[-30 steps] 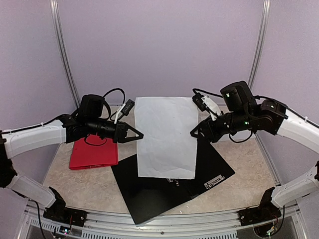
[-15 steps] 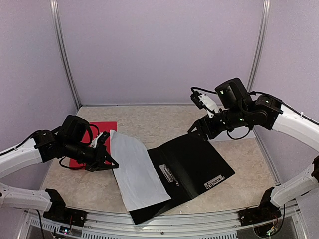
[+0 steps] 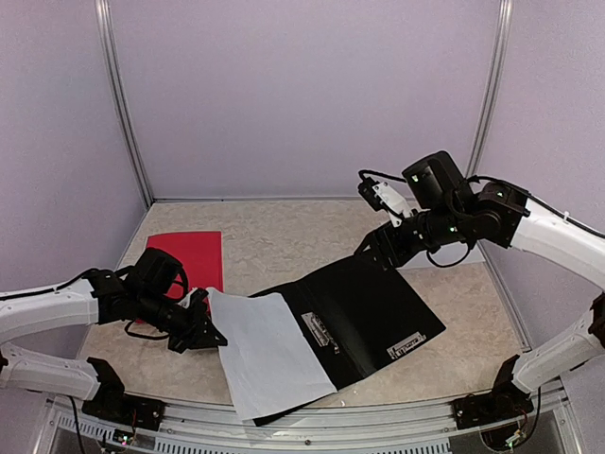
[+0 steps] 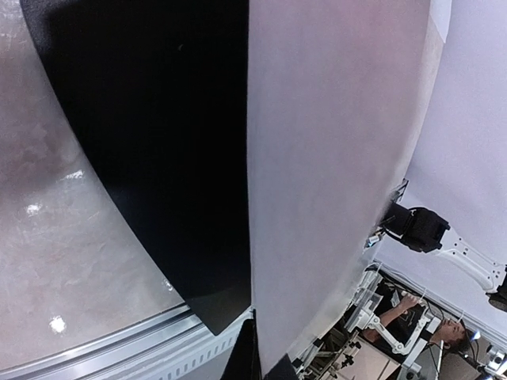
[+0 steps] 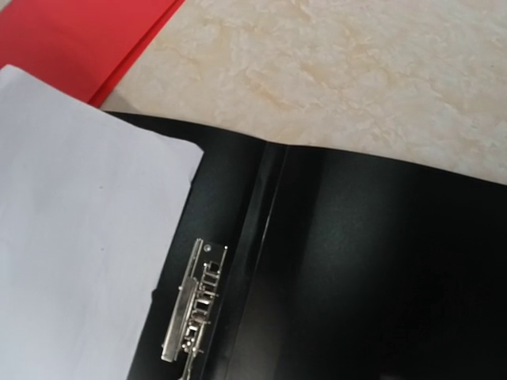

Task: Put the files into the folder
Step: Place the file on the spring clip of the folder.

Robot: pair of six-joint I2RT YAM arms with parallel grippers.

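The left gripper [image 3: 210, 333] is clenching the left edge of the loose white paper sheet [image 3: 274, 355]. The sheet is lying just to that gripper's right, askew over the left flap of the open black plastic folder [image 3: 378, 307] and reaching past the flap towards the gripper. Pulling it from this thin pinch is risking a crease, or a slide off the desk [image 3: 284, 236] front. The sheet is stopping beside the metal clip [image 5: 194, 313], so it may be ending up unsecured. The right gripper [image 3: 376, 248] is hovering over the folder's far edge, apparently holding nothing. I cannot tell whether its jaws are parted.
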